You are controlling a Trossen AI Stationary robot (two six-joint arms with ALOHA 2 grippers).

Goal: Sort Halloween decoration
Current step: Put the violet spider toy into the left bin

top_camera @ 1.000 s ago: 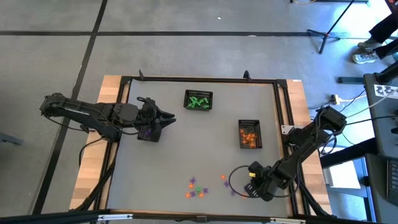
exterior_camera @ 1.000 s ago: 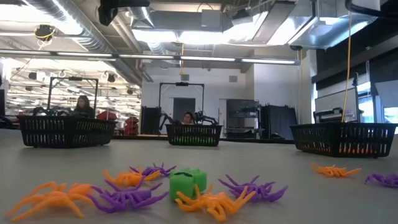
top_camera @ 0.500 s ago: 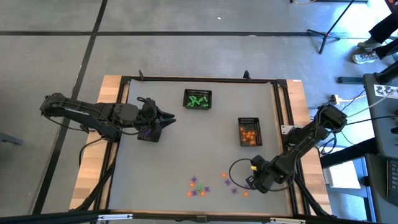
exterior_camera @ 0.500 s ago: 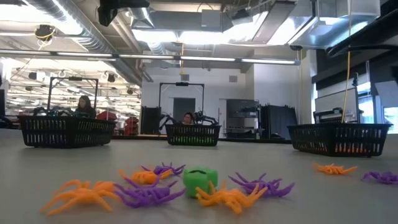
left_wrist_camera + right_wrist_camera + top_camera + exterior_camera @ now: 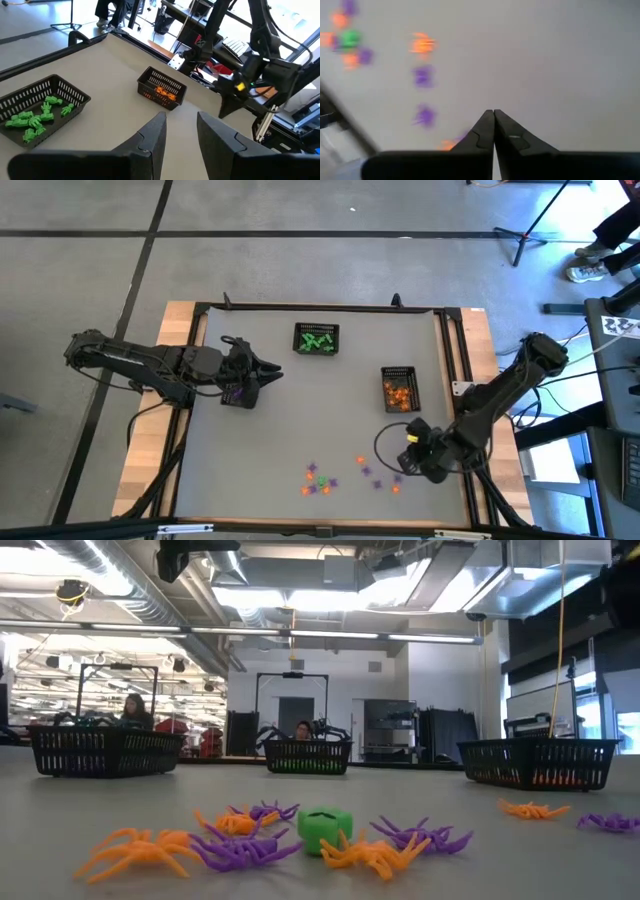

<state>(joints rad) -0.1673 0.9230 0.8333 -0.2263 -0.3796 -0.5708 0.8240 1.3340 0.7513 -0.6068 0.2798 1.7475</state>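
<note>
While three black mesh baskets already hold sorted pieces, green point(image 5: 318, 341), orange point(image 5: 400, 393) and purple point(image 5: 238, 393), sorting is judged partly done. A cluster of Halloween decoration point(image 5: 318, 481) remains loose on the table point(image 5: 300, 420), well apart from the orange basket: spiky plastic spiders and one blocky green piece. Right gripper point(image 5: 421, 463), beside the cluster, has jaws pressed together, empty. Left gripper point(image 5: 179, 131), over the purple basket, has jaws spread.

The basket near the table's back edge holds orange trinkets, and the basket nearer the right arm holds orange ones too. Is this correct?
Not entirely. In the high view, the basket near the back edge holds green trinkets, not orange ones. The basket nearer the right arm does hold orange trinkets.
</note>
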